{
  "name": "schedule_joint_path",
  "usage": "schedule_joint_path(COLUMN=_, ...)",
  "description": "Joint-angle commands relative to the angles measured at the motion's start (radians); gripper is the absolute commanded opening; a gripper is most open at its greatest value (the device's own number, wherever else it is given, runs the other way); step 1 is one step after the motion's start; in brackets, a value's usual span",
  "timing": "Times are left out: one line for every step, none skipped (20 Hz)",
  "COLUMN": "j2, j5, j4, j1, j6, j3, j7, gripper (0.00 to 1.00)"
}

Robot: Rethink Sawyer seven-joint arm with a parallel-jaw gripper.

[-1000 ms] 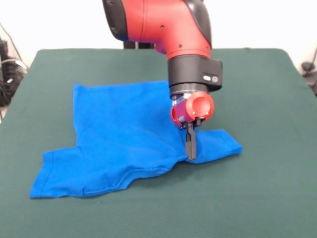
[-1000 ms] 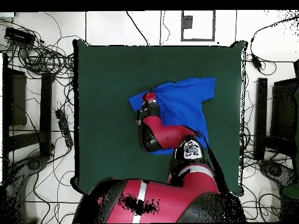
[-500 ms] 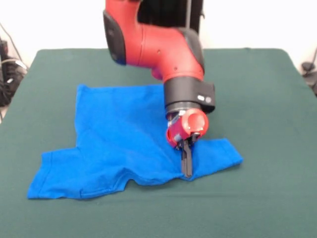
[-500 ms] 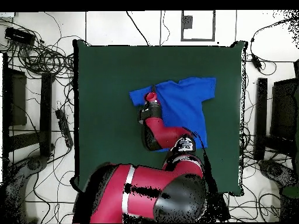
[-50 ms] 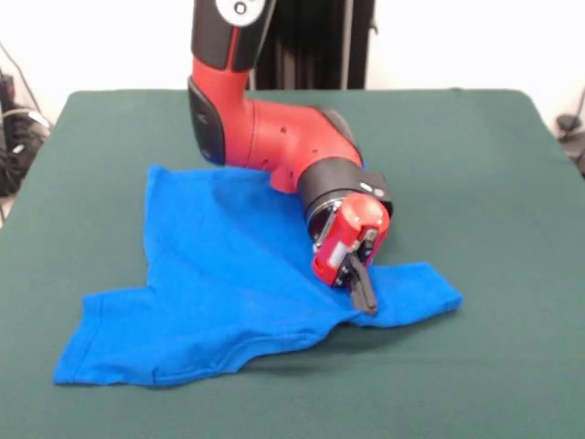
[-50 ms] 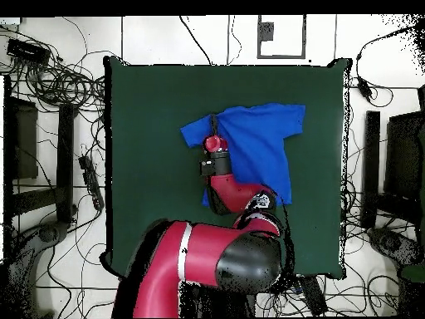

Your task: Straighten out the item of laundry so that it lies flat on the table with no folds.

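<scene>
The item of laundry (image 5: 219, 274) is a royal-blue T-shirt spread over the middle of the green table (image 5: 475, 183). Its body is mostly flat. One sleeve points to the front left, the other to the right. Wrinkles run along the front edge. My gripper (image 5: 363, 294) is tilted, its black fingers (image 5: 359, 279) pressed together at the root of the right sleeve, and the cloth there is raised a little with a shadow under it. From overhead the item of laundry (image 6: 257, 145) lies right of the table's (image 6: 149, 166) centre, with my gripper (image 6: 212, 126) at its left sleeve.
Green felt surrounds the shirt on all sides, widest at the front and right in the front view. Tangled cables (image 6: 58, 79) and dark equipment (image 6: 21, 141) lie on the floor beyond the table's edges.
The arm has swung lower and tilted. The gripper has moved right and toward the table's front edge, and the right sleeve has slid right with it while the shirt's body shifted slightly.
</scene>
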Motion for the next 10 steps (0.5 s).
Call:
schedule_joint_path(j2=0.013, j5=-0.006, j4=-0.002, j1=0.088, j6=-0.125, j3=0.007, j7=-0.204, gripper=0.00)
schedule_joint_path(j2=-0.005, j5=-0.010, j4=0.027, j1=0.095, j6=-0.135, j3=0.003, j7=-0.187, gripper=0.00)
schedule_joint_path(j2=-0.034, j5=-0.004, j4=0.064, j1=0.103, j6=-0.156, j3=-0.002, j7=-0.178, gripper=0.00)
schedule_joint_path(j2=-0.049, j5=-0.007, j4=0.090, j1=0.106, j6=-0.166, j3=-0.002, j7=-0.156, gripper=0.00)
schedule_joint_path(j2=-0.071, j5=-0.005, j4=0.119, j1=0.111, j6=-0.182, j3=-0.005, j7=-0.145, gripper=0.00)
schedule_joint_path(j2=-0.072, j5=-0.010, j4=0.128, j1=0.108, j6=-0.191, j3=-0.005, j7=-0.131, gripper=0.00)
schedule_joint_path(j2=-0.075, j5=-0.013, j4=0.141, j1=0.108, j6=-0.197, j3=-0.002, j7=-0.118, gripper=0.00)
schedule_joint_path(j2=-0.049, j5=-0.014, j4=0.118, j1=0.099, j6=-0.206, j3=0.000, j7=-0.119, gripper=0.00)
schedule_joint_path(j2=-0.009, j5=-0.025, j4=0.079, j1=0.085, j6=-0.207, j3=0.008, j7=-0.107, gripper=0.00)
schedule_joint_path(j2=0.057, j5=-0.030, j4=0.006, j1=0.067, j6=-0.204, j3=0.017, j7=-0.106, gripper=0.00)
